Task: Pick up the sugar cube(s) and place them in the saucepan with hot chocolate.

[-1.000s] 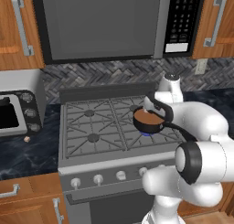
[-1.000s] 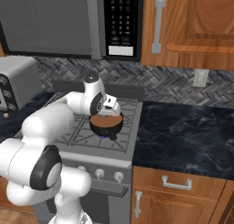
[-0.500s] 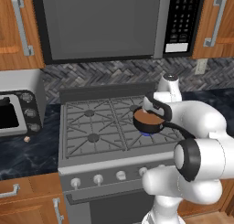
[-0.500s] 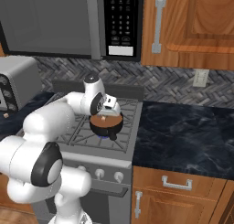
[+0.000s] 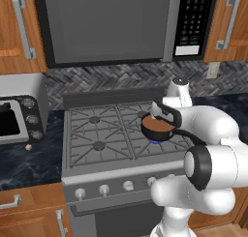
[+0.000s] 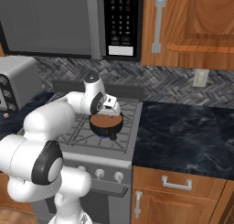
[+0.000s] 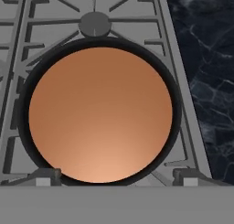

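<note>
The saucepan (image 7: 22, 127) has a dark grey wall and holds smooth brown liquid that pales to light orange-tan at one side; the stove (image 5: 97, 134) is light grey with darker grey grates; the surface (image 6: 183, 131) is black-blue marble veined with pale streaks; the backsplash (image 6: 178, 83) is a grey herringbone pattern; the cabinets (image 6: 192, 26) are warm orange-brown wood with silver handles; the microwave (image 5: 111, 23) is grey with a black panel; a tiny tan cube (image 5: 29, 146) lies on the dark surface.

Matt dark saucepan (image 7: 22, 109) holds smooth brown liquid; grates (image 7: 55, 17) look like matt grey metal, perhaps.
</note>
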Available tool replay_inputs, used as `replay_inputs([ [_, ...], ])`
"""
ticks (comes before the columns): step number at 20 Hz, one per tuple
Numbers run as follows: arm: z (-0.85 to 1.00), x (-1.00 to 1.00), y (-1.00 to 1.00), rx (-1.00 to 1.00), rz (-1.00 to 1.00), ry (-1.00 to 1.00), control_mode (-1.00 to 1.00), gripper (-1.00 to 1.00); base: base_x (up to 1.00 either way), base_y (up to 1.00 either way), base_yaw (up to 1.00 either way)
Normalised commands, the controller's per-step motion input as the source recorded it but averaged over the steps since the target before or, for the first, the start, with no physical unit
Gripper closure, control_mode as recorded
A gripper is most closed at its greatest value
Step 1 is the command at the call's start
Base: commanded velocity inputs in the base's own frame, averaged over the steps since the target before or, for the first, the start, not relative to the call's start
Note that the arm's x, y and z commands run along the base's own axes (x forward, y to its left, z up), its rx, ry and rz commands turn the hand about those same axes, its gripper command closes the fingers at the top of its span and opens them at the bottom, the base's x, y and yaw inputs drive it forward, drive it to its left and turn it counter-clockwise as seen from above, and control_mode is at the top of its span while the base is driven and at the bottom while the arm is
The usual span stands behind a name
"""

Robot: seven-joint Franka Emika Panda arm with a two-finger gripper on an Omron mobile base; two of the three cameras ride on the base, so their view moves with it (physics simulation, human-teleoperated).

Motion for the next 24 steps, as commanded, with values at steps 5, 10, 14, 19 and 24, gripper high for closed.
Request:
replay_inputs([
  [5,0.00,-0.03,0.03,0.00,0.00,0.00,-1.00,-1.00,0.00,0.00,0.00],
  [10,0.16,-0.27,0.51,0.00,0.00,0.00,-1.00,-1.00,0.00,0.00,0.00],
  [14,0.26,-0.64,0.74,-0.03,0.00,0.00,-1.00,-1.00,0.00,0.00,0.00],
  [19,0.24,-0.79,0.77,-0.06,0.01,0.00,-1.00,-1.00,0.00,0.00,0.00],
  [24,0.26,-0.68,0.89,-0.10,0.08,0.00,-1.00,-1.00,0.00,0.00,0.00],
])
